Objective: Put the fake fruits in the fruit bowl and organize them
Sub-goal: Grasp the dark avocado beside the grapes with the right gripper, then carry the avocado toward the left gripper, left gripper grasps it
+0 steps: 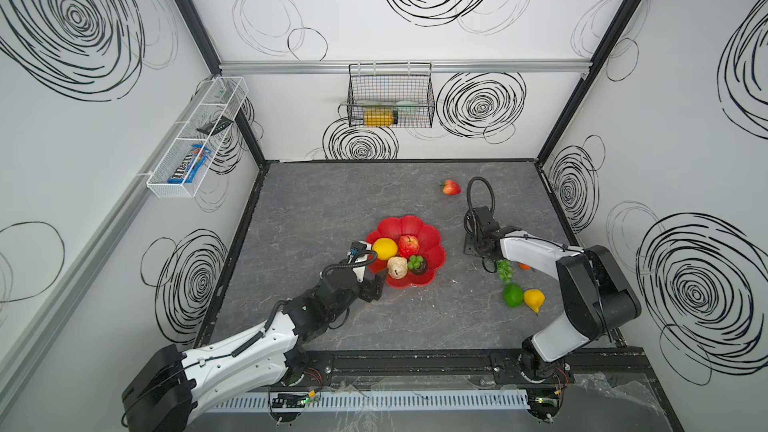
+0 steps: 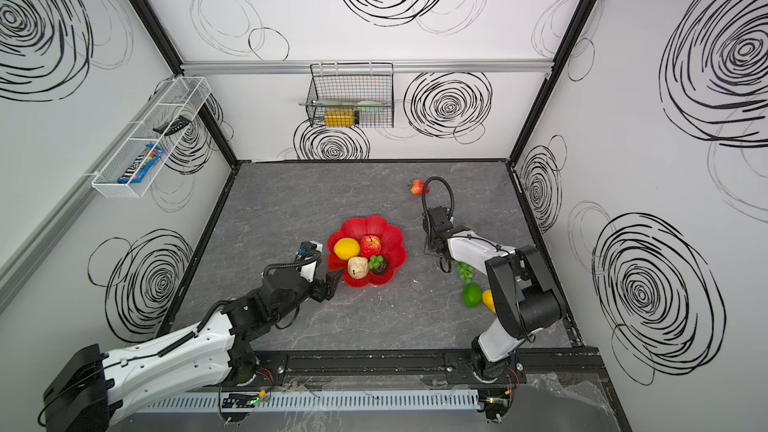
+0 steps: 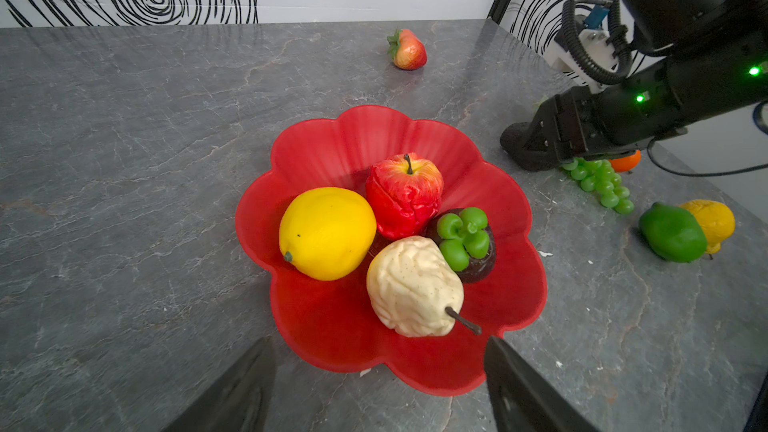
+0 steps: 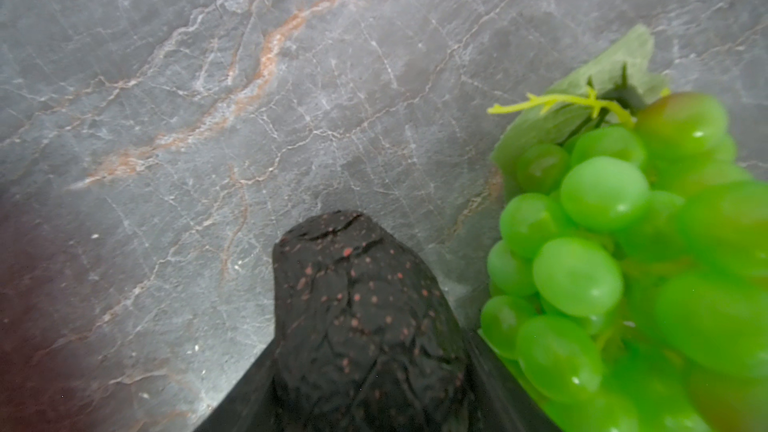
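While left tool (image 3: 378, 342) gapes empty, right tool (image 4: 368, 371) clasps avocado (image 4: 353, 280).

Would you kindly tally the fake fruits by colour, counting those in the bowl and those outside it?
Yellow: 2, bowl lemon, table lemon
Red: 2, apple, strawberry
Green: 2, grapes, lime
Dark: 2, mangosteen, avocado
Beige: 1, pear
Orange: 1, small orange
Total: 10
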